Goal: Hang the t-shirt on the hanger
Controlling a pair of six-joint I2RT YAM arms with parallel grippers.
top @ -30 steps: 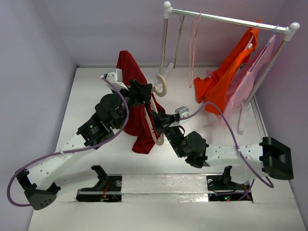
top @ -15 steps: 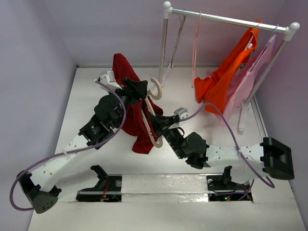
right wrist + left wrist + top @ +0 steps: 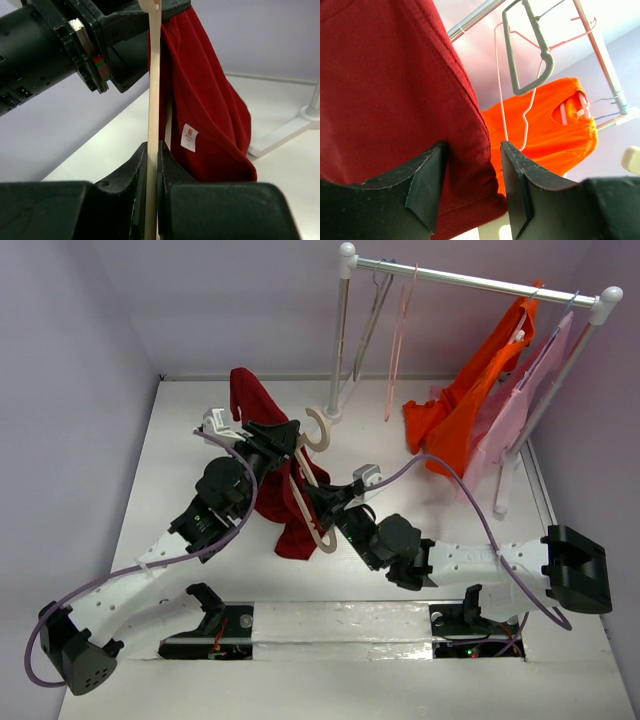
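Note:
The dark red t-shirt (image 3: 246, 392) hangs bunched from my left gripper (image 3: 285, 437), which is raised over the middle of the table and closing on its cloth. In the left wrist view the red cloth (image 3: 395, 90) fills the gap at the gripper (image 3: 472, 165). The cream hanger (image 3: 318, 430) stands tilted beside the shirt, hook up. My right gripper (image 3: 322, 502) is shut on one of its arms. In the right wrist view the gripper (image 3: 152, 155) pinches the cream bar (image 3: 153, 100), with the shirt (image 3: 205, 110) draped just behind it.
A white clothes rack (image 3: 470, 280) stands at the back right. It carries a thin grey hanger (image 3: 372, 310), a thin pink hanger (image 3: 400, 330), an orange shirt (image 3: 460, 410) and a pink garment (image 3: 525, 400). Purple walls close in the table on three sides.
My left gripper has moved down and slightly left with the t-shirt. The hanger's hook and my right gripper have followed it leftward.

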